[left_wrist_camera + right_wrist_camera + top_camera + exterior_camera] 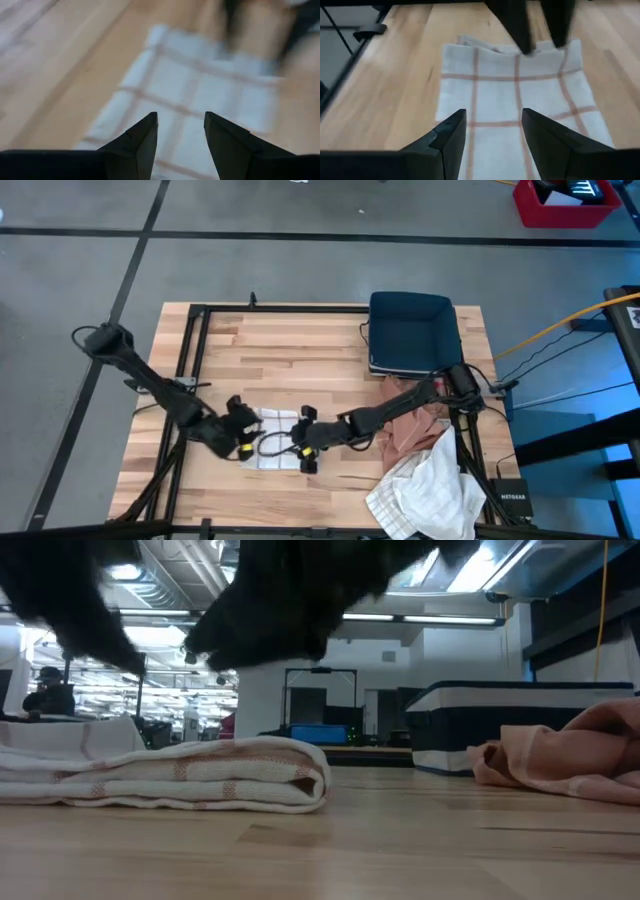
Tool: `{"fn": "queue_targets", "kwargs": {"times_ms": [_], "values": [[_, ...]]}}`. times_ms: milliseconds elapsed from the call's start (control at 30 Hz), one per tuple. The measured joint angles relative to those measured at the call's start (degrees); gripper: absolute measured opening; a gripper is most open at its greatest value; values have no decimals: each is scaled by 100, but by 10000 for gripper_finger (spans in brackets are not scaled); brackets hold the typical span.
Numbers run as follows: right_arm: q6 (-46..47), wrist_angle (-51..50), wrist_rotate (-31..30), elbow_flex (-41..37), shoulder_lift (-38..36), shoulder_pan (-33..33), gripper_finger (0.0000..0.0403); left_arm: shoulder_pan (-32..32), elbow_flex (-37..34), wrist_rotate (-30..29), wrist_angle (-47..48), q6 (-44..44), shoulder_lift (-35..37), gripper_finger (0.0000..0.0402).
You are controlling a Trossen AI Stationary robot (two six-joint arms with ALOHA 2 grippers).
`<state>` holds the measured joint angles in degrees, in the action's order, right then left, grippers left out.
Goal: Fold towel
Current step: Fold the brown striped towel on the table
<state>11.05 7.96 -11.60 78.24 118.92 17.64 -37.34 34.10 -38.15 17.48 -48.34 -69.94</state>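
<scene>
A white towel with thin red checks (pixel 275 438) lies folded into a small flat stack on the wooden table, its rounded fold (pixel 310 780) turned toward the table's right. My left gripper (pixel 180 135) hovers open just above the towel's (pixel 200 90) left end. My right gripper (pixel 494 132) hovers open over the towel's (pixel 515 95) right end. In the high view the left gripper (pixel 245 442) and the right gripper (pixel 305 445) face each other across the towel. The low view shows both as dark shapes above the towel (pixel 180 775), clear of it.
A dark blue bin (pixel 410 330) stands at the far right of the table. A salmon cloth (pixel 410 430) and a white cloth (pixel 430 485) lie heaped at the near right, under the right arm. Bare wood lies beyond the towel toward the far edge.
</scene>
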Motion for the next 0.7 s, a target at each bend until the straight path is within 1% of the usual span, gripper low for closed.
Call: {"fn": "queue_targets", "kwargs": {"times_ms": [100,233,333,467,567,633,700], "values": [[-112,1236,25,-689,134,-106,198,431,-86,4,-42,28,-500,155],[-98,1945,7,-1230,297,-215,198,720,-134,120,196,-114,-1037,155],[-144,1735,-154,-1421,399,-227,198,687,-133,367,743,-434,-1178,155],[-169,1499,-243,-1537,382,-228,198,375,-118,314,1347,-1288,-1186,155],[-218,1396,-298,-1589,372,-231,198,86,-183,245,1408,-1632,-1184,155],[-230,1416,-346,-1590,371,-231,198,-98,-211,98,1415,-1904,-1183,155],[-265,1556,-343,-1604,347,-231,198,-202,-154,-45,1383,-1960,-1114,155]]}}
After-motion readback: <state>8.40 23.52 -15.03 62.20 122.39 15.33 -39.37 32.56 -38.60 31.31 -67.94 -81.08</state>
